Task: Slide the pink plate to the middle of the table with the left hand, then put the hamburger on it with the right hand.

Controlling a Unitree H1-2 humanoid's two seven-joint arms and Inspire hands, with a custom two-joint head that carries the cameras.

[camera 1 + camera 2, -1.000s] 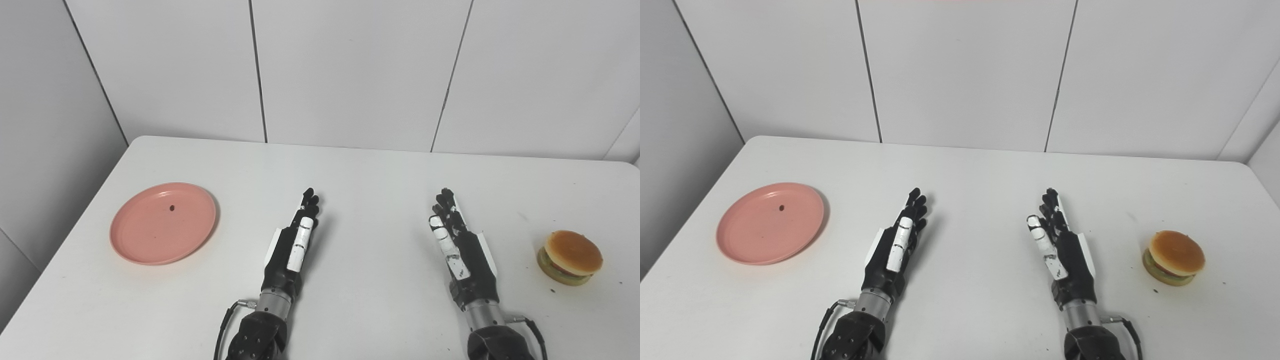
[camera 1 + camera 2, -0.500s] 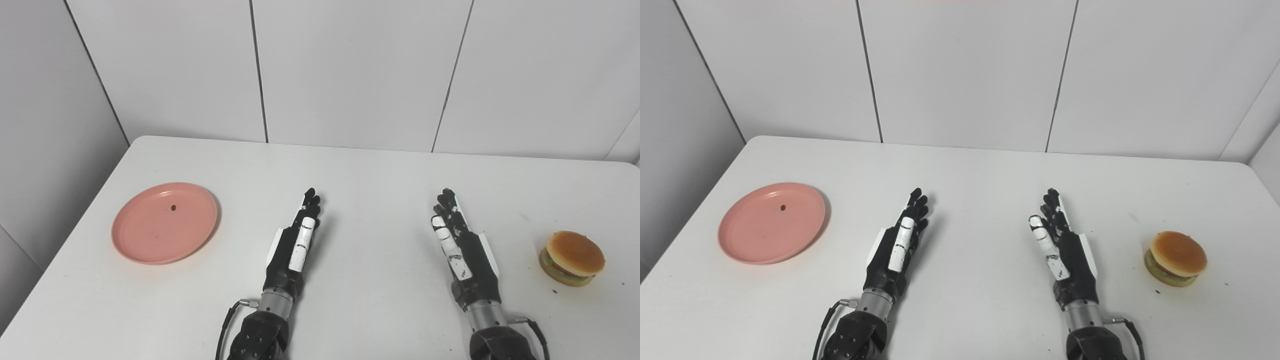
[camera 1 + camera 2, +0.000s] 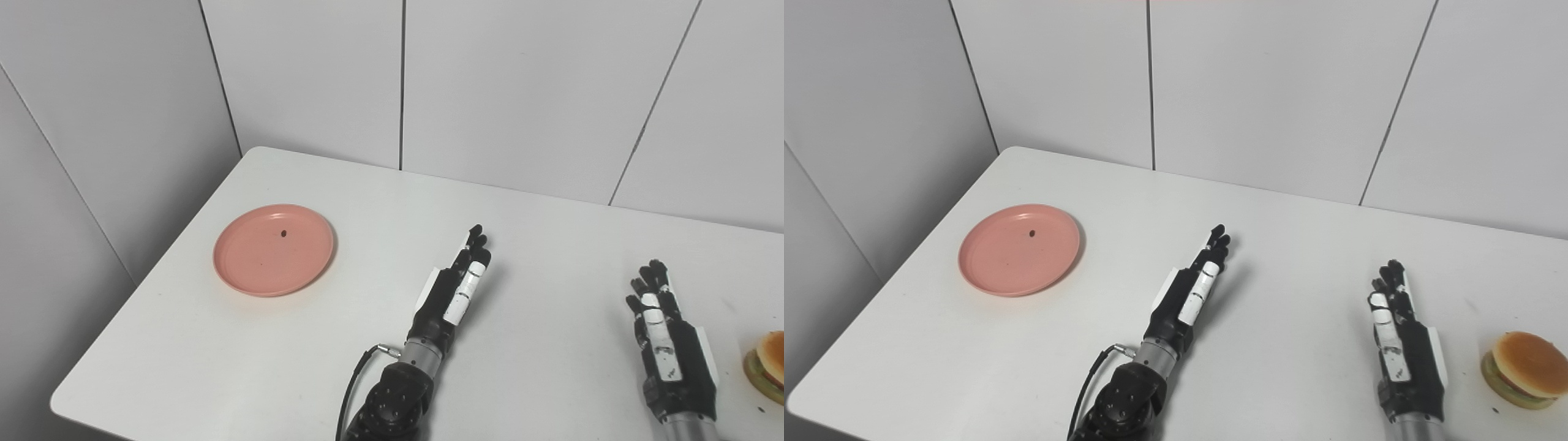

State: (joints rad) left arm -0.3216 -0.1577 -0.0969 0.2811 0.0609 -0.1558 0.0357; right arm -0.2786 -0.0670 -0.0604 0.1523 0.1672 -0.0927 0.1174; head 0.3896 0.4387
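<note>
pink plate (image 3: 1019,250): flat on the white table (image 3: 1286,245), far left side, a tiny dark speck on it | hamburger (image 3: 1524,369): on the table, far right | left hand (image 3: 1192,293): empty, fingers out straight, well apart from the plate | right hand (image 3: 1399,340): empty, fingers out straight, near the hamburger, not touching

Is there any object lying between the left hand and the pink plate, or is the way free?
Nothing visible does. Only bare table lies between the left hand and the pink plate. The hamburger sits far right, beyond the right hand.
</note>
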